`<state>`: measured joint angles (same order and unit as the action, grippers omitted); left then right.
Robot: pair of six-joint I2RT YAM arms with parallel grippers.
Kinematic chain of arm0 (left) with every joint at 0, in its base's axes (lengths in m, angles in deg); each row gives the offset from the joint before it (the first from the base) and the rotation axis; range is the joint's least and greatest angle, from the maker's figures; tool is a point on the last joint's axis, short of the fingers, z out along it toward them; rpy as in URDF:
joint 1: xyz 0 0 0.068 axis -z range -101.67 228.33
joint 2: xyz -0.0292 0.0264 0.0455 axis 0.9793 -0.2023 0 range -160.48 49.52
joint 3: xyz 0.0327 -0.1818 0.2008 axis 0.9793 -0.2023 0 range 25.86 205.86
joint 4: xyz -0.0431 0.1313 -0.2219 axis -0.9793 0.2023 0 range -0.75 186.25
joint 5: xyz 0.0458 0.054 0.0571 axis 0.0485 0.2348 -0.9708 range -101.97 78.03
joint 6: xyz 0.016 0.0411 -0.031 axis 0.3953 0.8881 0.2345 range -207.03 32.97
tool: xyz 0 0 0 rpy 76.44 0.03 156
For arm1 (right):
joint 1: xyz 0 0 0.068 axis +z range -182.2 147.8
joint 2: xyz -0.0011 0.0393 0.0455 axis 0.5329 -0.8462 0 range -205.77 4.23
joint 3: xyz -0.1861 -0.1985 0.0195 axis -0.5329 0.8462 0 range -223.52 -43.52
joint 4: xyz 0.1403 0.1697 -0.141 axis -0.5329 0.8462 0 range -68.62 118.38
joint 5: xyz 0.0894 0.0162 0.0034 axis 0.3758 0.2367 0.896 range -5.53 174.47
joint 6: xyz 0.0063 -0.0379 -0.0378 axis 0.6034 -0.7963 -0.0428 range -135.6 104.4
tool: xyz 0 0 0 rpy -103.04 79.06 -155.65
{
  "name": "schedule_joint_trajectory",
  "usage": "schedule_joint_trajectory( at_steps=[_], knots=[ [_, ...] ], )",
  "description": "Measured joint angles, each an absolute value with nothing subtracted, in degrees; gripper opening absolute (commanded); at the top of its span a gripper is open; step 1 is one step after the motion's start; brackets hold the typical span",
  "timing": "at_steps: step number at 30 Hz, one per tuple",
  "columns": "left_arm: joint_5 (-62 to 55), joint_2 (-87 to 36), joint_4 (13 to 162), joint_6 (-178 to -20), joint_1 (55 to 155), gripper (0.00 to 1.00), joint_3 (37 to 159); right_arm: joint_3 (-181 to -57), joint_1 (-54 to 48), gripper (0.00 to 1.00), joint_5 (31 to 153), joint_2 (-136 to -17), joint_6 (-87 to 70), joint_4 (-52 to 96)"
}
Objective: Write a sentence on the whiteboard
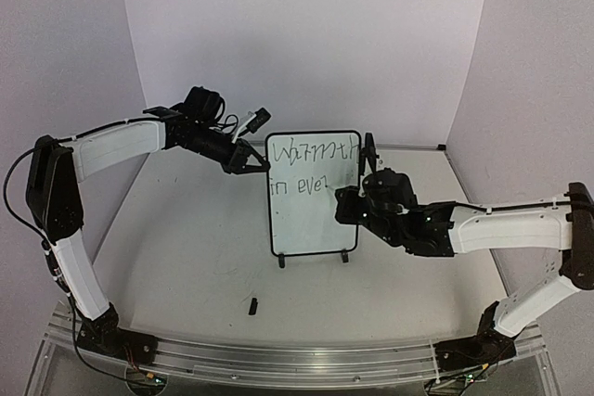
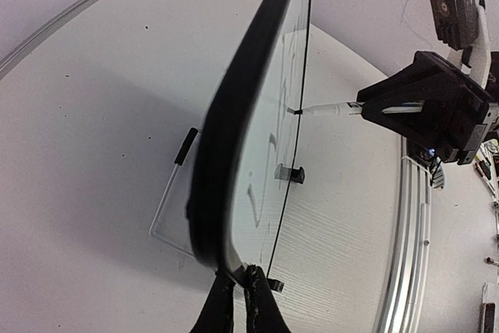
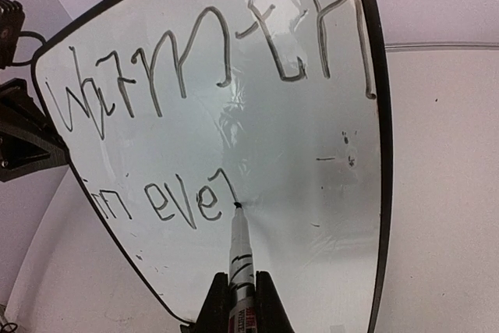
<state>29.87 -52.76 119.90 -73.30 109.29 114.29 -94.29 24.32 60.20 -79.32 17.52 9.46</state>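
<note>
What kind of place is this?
Probably a robot test booth: plain white walls enclose a table, and the left arm and right arm stand on a metal rail at its edge.

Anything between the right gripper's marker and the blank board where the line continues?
Nothing visible. The marker in the right gripper touches the whiteboard just after the second line of the sentence, and the surface to its right holds only faint smudges. The left gripper clamps the board's left edge, clear of that area.
</note>
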Motion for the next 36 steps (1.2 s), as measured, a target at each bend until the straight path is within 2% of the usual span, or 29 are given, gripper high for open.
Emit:
schedule_joint_trajectory(
  at_steps=[36],
  knots=[
    [29.9, -52.74, 120.12, -73.3, 109.27, 0.0, 114.29, -94.7, 24.34, 0.0, 58.15, -78.88, 15.94, 8.55]
  ],
)
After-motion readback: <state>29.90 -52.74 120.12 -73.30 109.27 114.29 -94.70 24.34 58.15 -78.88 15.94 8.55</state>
